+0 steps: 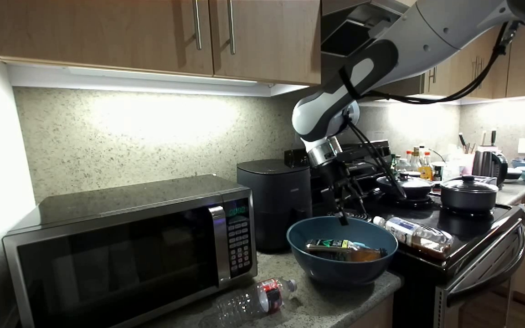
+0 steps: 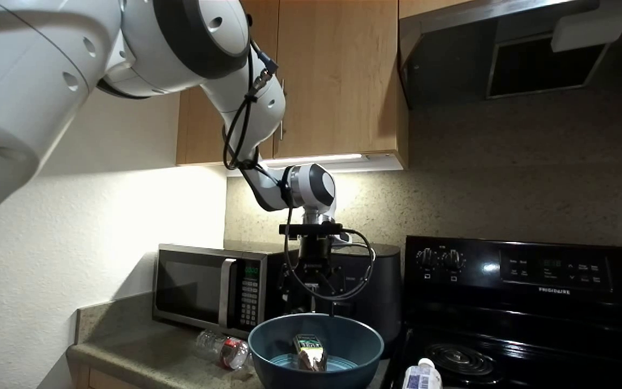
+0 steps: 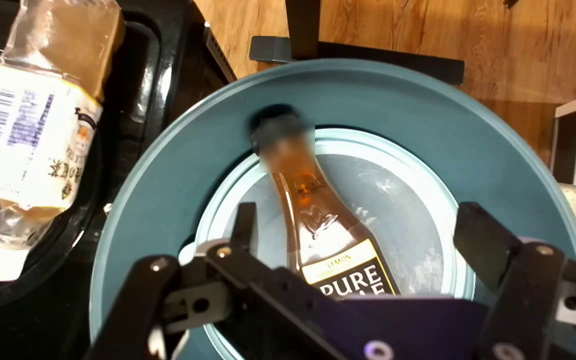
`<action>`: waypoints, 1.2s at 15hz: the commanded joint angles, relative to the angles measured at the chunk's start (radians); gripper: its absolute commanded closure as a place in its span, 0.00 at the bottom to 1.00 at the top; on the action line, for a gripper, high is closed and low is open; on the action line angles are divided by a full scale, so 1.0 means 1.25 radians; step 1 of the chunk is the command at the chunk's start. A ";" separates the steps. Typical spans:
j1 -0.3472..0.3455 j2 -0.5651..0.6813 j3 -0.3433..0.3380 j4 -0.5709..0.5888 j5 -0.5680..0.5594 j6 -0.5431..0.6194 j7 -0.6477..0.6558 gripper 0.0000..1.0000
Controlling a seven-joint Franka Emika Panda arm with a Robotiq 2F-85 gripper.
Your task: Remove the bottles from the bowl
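Note:
The blue bowl (image 1: 335,273) stands on the counter's corner, visible in both exterior views and filling much of the wrist view. Inside it lies an amber bottle (image 3: 325,220) with a black and yellow label, on its side, its dark cap towards the bowl's wall. Over the bowl my gripper (image 3: 363,227) is open, fingers wide apart; the bottle lies below, between them in the wrist view, its lower end hidden by the gripper. Outside the bowl, a white-capped bottle (image 1: 413,234) rests on the stove's edge. A clear bottle (image 1: 269,296) with a red label lies on the counter.
A microwave (image 1: 130,259) and a dark air fryer (image 1: 274,205) flank the bowl's back and side. Beside the bowl is the black stove (image 1: 431,218), bearing a pot (image 1: 468,198) and a lidded pan (image 1: 404,184). Wall cabinets (image 1: 107,36) overhang the counter.

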 commanded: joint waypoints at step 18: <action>-0.015 0.116 0.034 0.055 -0.026 0.006 -0.303 0.00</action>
